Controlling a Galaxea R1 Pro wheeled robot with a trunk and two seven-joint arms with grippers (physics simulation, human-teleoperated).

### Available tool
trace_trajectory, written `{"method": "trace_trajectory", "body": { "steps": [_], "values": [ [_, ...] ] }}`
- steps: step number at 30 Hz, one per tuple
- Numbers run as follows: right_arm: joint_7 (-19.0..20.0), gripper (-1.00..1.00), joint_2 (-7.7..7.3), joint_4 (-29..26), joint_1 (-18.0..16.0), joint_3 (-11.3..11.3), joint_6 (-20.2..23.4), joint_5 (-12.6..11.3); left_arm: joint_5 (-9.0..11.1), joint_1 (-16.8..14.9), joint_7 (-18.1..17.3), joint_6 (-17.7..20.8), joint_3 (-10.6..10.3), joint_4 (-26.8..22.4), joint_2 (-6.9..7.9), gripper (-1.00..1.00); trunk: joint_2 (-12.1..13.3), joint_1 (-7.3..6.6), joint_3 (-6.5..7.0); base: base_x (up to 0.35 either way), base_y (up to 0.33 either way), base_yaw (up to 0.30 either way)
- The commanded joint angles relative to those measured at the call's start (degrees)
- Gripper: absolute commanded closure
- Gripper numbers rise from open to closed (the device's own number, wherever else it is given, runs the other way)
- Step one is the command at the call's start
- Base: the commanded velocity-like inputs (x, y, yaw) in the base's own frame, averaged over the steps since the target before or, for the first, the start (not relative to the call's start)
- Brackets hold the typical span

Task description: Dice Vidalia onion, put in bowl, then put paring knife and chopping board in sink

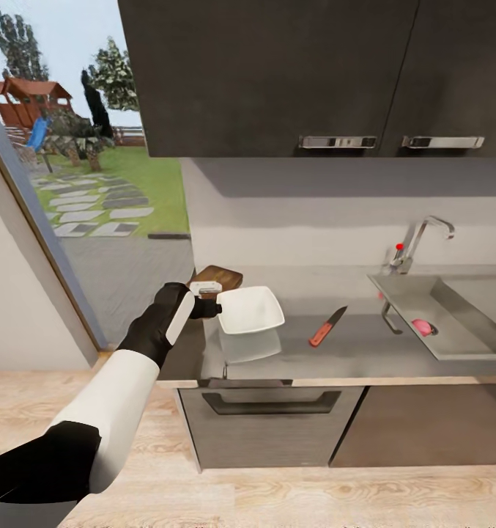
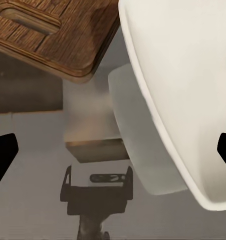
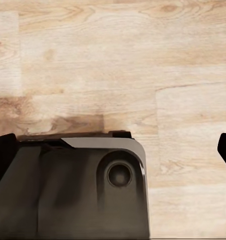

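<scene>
- The left gripper (image 1: 207, 304) hangs at the countertop's (image 1: 350, 352) left end, its fingers spread wide, pinching nothing, just beside the bowl (image 1: 251, 309).
- The chopping board (image 1: 220, 276) lies behind the bowl, partly hidden; its handle slot (image 2: 30, 17) shows in the left wrist view.
- The paring knife (image 1: 327, 325) lies untouched, its long axis diagonal: red handle toward the counter's front edge, blade toward the wall and sink.
- The Vidalia onion (image 1: 422, 326) sits in the sink (image 1: 467, 345); by my judgement, every step remains.
- The right gripper's dark fingertips (image 3: 3, 157) are spread above wooden floor.
</scene>
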Motion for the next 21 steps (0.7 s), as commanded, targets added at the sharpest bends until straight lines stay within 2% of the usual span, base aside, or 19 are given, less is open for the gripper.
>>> {"method": "trace_trajectory", "body": {
  "steps": [1,21],
  "values": [
    [0.0,-1.0,0.02,0.1,0.0,-0.1,-0.2,-0.2,0.6,0.0,0.6,0.2,-0.1,0.0,0.02,-1.0,0.4,-0.22,0.01,0.0,0.0,0.0],
    [0.0,-1.0,-0.05,0.5,0.0,-0.1,-0.2,-0.2,0.6,0.0,0.6,0.2,-0.1,-0.4,0.02,-1.0,8.4,-4.61,1.77,0.0,0.0,0.0]
  ]
}}
